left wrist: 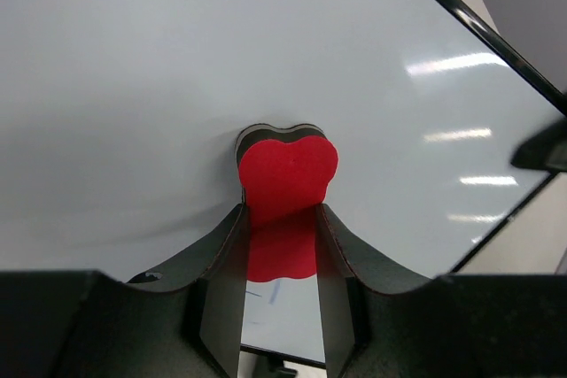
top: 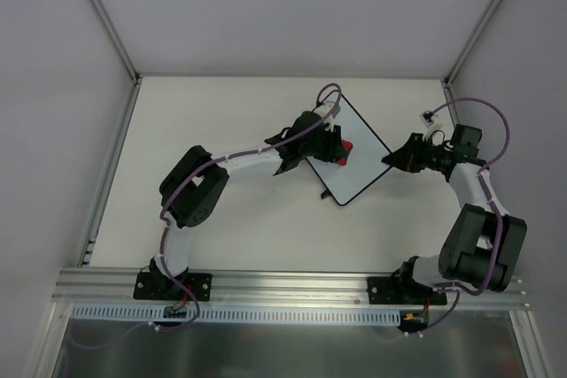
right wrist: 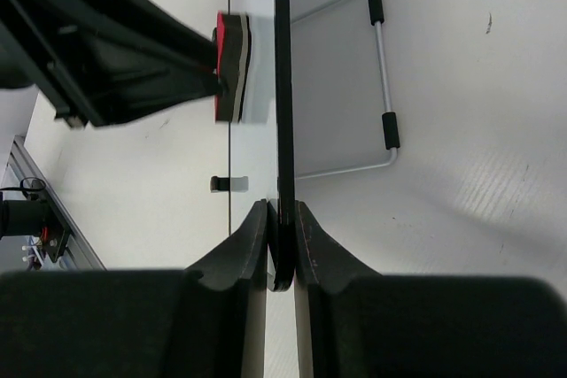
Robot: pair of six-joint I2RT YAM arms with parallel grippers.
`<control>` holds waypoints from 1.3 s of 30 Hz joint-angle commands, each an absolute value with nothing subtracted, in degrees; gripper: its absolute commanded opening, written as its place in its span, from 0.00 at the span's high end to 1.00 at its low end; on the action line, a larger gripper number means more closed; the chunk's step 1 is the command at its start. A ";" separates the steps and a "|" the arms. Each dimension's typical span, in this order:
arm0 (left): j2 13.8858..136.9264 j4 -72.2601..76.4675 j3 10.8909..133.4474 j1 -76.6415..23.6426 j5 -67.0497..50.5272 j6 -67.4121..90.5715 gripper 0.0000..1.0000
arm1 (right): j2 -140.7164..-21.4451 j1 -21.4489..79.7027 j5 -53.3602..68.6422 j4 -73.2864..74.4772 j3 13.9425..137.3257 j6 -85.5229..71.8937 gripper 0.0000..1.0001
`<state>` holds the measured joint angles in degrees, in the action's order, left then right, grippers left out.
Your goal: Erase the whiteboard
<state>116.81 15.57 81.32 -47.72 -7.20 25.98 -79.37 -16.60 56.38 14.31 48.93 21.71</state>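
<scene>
Status from my end:

- The flat white rectangular whiteboard with a thin black rim [top: 361, 155] sits centre-right on the white table [top: 204, 112]. It is turned diagonal to the table edges, one corner pointing toward the arm bases.
- The left gripper [top: 335, 153] is over the board's left half. In the left wrist view the left gripper [left wrist: 282, 212] is clenched on a small red heart-shaped foam eraser with a dark backing layer [left wrist: 288, 170], one finger on each side of its lower part. Behind it the whiteboard [left wrist: 159, 77] fills the frame, glossy, with lamp reflections at upper right.
- The eraser [top: 347, 148] shows as a red spot near mid-board.
- The right gripper [top: 395, 158] is at the board's right corner. In the right wrist view the right gripper [right wrist: 282, 212] is pinched shut on the black rim, and the whiteboard [right wrist: 282, 59] is seen edge-on.
- Same view: the eraser [right wrist: 232, 68] looks pressed face-on against the board's front surface.
- A grey wire stand with two black sleeves [right wrist: 383, 86] lies behind the board's back side, against the table [right wrist: 469, 148].
- I can't tell whether any marker is left on the board.
</scene>
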 commanded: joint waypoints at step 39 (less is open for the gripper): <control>116.89 13.97 69.08 -44.21 -1.59 33.31 1.00 | -77.17 -14.77 52.65 14.77 47.64 26.81 1.00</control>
